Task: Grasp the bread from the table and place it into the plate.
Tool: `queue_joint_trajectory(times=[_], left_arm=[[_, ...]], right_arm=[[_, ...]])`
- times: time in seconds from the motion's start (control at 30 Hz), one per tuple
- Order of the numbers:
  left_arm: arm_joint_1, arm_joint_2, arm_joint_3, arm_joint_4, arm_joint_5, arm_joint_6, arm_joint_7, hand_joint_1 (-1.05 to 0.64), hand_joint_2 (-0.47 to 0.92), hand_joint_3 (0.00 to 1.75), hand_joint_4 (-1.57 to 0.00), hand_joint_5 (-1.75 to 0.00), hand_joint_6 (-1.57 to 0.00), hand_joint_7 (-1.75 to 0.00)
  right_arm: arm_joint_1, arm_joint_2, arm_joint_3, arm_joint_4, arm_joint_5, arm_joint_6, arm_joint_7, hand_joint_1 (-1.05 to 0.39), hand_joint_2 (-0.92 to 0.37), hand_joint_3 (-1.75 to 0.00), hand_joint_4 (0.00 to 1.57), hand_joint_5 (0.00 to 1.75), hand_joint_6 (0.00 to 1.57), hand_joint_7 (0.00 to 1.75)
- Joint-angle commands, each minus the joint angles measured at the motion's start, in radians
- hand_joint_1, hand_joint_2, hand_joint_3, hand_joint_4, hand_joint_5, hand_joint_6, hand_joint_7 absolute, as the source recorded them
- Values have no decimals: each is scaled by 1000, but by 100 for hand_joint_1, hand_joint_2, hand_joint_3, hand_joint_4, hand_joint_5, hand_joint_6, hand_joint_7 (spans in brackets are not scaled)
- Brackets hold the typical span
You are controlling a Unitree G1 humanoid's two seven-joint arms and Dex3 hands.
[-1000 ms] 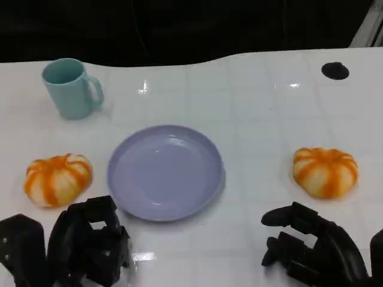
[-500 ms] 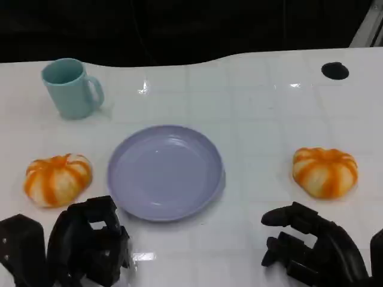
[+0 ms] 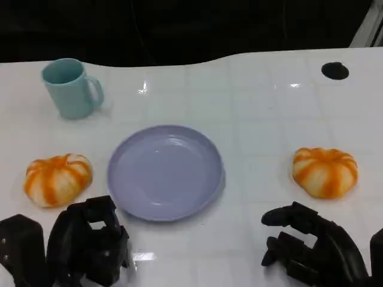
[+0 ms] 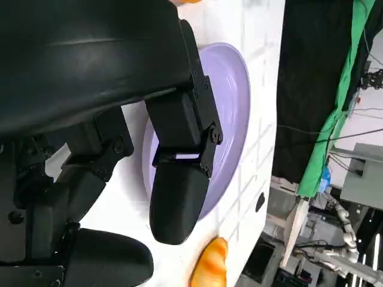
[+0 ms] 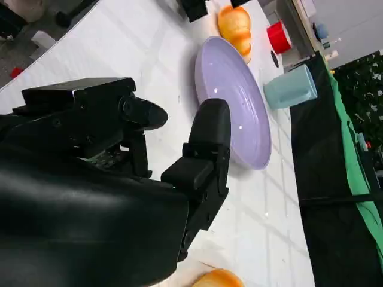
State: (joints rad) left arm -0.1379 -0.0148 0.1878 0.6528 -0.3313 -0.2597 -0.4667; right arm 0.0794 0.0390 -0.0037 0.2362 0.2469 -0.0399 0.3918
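Head view shows the task not yet begun in earnest: the plate (image 3: 166, 172) lies bare at the middle of the table (image 3: 257, 101), with one bread (image 3: 58, 179) toward its left edge and a second bread (image 3: 325, 171) toward its right edge, both well apart from the plate. The left hand (image 3: 90, 248) hangs at the near edge just near of the left bread, fingers curled in and holding nothing; the right hand (image 3: 308, 248) hangs at the near edge, near the right bread, fingers loosely apart and holding nothing. I judge the step to be the approach. Next, one hand would need to reach forward over its bread, open around it, then close. A mug (image 3: 72, 88) stands at the far left corner. Against the earlier frames, nothing has visibly moved; both hands keep their places.
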Motion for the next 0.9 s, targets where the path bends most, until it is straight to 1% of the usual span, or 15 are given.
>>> queue_joint_trajectory(times=[0.03,0.2,0.67,0.7,0.77,0.8,0.83,0.87,0.9], left_arm=[[10,17,4,7,10,11,9,-88,-34,175,-157,-125,-135,-123],[17,15,3,-2,10,12,11,-88,-35,175,-157,-125,-134,-123],[26,12,-3,-15,17,11,15,-87,-34,175,-157,-124,-134,-123],[25,11,-3,-14,16,11,14,-86,-34,175,-157,-124,-134,-123],[23,10,-1,-11,13,14,14,-86,-34,175,-157,-124,-133,-123],[22,9,0,-9,12,14,14,-86,-34,175,-157,-124,-134,-123],[20,10,0,-7,12,13,14,-86,-34,175,-157,-124,-134,-123],[18,10,0,-4,13,11,12,-86,-34,175,-157,-124,-134,-123],[18,10,-1,-5,13,12,12,-86,-35,175,-157,-125,-134,-123]], right_arm=[[4,-19,-6,12,1,9,5,12,-92,-52,64,151,62,104],[11,-18,-6,0,3,19,4,12,-92,-51,64,151,63,104],[12,-23,-10,4,5,4,19,13,-92,-52,66,150,64,104],[14,-26,-10,-8,5,2,21,13,-92,-51,64,148,61,100],[17,-33,-9,-24,-6,-41,31,12,-90,-44,62,138,59,82],[18,-38,-8,-28,-15,-72,36,12,-89,-39,62,129,59,68],[17,-47,-5,-36,-42,-124,28,12,-89,-37,62,123,59,60],[15,-54,-5,-43,-68,-174,18,12,-85,-32,61,111,57,52],[11,-62,-8,-49,-92,-229,9,11,-81,-25,61,94,54,40]])
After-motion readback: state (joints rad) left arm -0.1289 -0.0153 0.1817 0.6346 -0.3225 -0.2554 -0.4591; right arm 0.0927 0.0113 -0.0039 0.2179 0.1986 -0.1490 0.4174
